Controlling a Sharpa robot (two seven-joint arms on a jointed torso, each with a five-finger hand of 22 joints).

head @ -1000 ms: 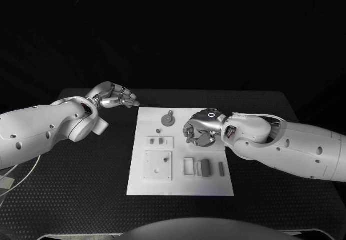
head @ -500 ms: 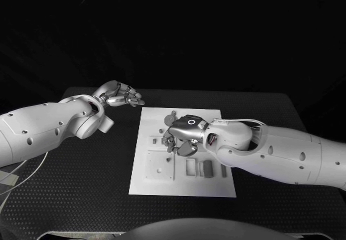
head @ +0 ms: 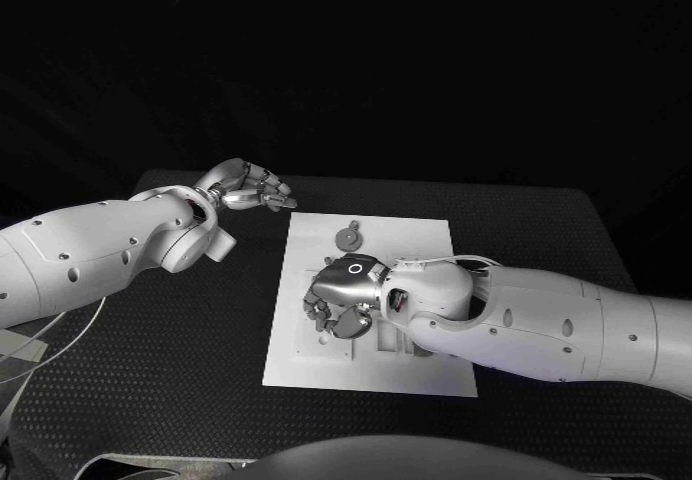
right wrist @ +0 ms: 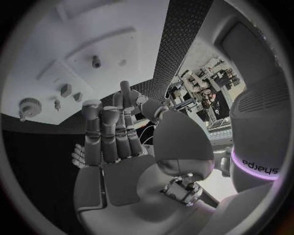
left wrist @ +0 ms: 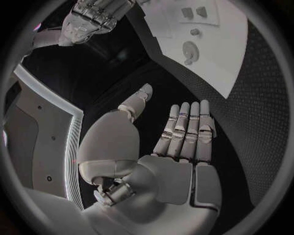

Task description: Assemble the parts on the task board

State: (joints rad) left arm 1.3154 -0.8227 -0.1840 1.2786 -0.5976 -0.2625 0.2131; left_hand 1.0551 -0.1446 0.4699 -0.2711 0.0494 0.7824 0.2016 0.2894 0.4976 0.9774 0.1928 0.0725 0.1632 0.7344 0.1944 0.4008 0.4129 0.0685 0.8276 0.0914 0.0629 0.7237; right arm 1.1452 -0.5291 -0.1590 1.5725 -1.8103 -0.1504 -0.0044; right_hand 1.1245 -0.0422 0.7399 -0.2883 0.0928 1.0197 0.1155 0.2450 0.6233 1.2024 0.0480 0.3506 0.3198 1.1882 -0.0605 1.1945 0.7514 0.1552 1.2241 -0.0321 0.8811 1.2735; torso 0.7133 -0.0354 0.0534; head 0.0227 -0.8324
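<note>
The left hand [head: 248, 187] hangs over the black tabletop [head: 188, 330] just beyond the far left corner of the task board [head: 303, 368], apart from it; the left wrist view shows its fingers [left wrist: 187, 128] lying straight and side by side, thumb out, nothing held.

On the board, going left to right: a square raised plate [head: 300, 343] at the near left, largely under the right hand [head: 335, 300]; the left wrist view suggests two small grey parts [left wrist: 193, 12] standing in recesses behind it; a round disc part with a short stem [head: 346, 238] lies flat toward the far edge, well apart from both hands; slotted pieces [head: 392, 338] sit at the near right, partly covered by the right forearm.

The right hand hovers low over the middle left of the board, fingers pointing down and toward the board's left edge; in its own wrist view the fingers [right wrist: 109, 128] and thumb close on a small grey cylindrical part. A small peg [right wrist: 96, 62] stands up from the square plate just ahead of the fingertips, with two small parts [right wrist: 70, 92] and the disc [right wrist: 28, 106] off to one side. Whether a fingertip already touches the plate I cannot tell.

The right hand is much the nearer, and I judge the coming move is its descent onto the plate.
</note>
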